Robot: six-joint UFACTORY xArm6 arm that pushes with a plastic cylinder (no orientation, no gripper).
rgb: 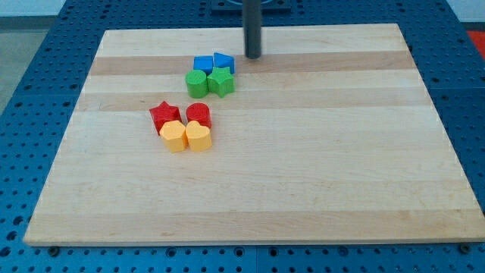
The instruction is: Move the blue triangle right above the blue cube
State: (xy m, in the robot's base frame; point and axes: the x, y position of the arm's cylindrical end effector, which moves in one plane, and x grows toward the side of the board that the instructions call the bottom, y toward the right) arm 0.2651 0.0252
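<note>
Clawless rod, my tip (252, 56) just view's-right of blue triangle (223, 61), near board (341, 189) top edge.

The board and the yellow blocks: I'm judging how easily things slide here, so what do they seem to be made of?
The pale wooden board looks like light wood glued from planks: lengthwise grain and bands of differing tone, with a smooth, low-sheen finish. The yellow heart-shaped block and the yellow hexagonal block look like moulded plastic, uniform in colour with a faint sheen, though painted wood is possible.
</note>
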